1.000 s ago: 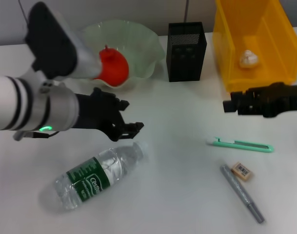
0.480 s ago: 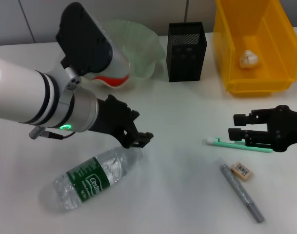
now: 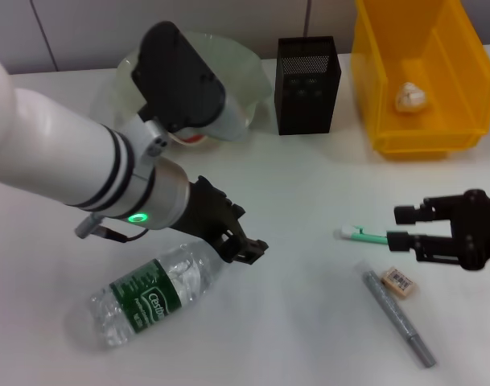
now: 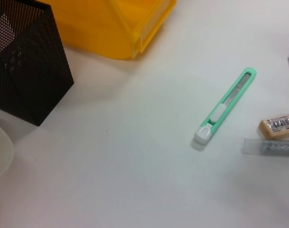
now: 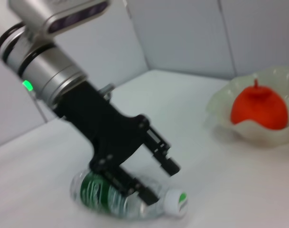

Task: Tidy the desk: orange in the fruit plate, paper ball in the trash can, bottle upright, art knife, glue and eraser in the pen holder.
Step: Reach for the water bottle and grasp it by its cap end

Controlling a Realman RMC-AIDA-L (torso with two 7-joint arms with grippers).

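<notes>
Left gripper (image 3: 249, 247): fingers (image 5: 170, 164) spread apart, held above the neck end of the bottle (image 3: 152, 293), not closed on it and gripping nothing. The bottle lies on its side on the white counter (image 3: 309, 185), white cap toward the fingers, green label toward the middle of its body. Right gripper (image 3: 405, 226): fingers parted, empty, tips poised near the green end of the art knife (image 3: 365, 235), a mint-green slider lying flat; contact cannot be judged. Just beside the knife lies the eraser (image 3: 400, 281), beige with a printed white label, and touching or nearly touching it the top end of a grey pen-like stick (image 3: 397, 318) that runs toward the near edge. Farther back, the pen holder (image 3: 307, 84) stands upright, black mesh, nothing visible inside. To its right the yellow trash can (image 3: 373, 88) holds the paper ball (image 3: 410, 96) on its floor. To the left of the pen holder, the fruit plate (image 3: 249, 88) sits mostly hidden behind the left arm in the head view; the right wrist view shows the orange (image 5: 256, 110) resting inside it, stem up.
</notes>
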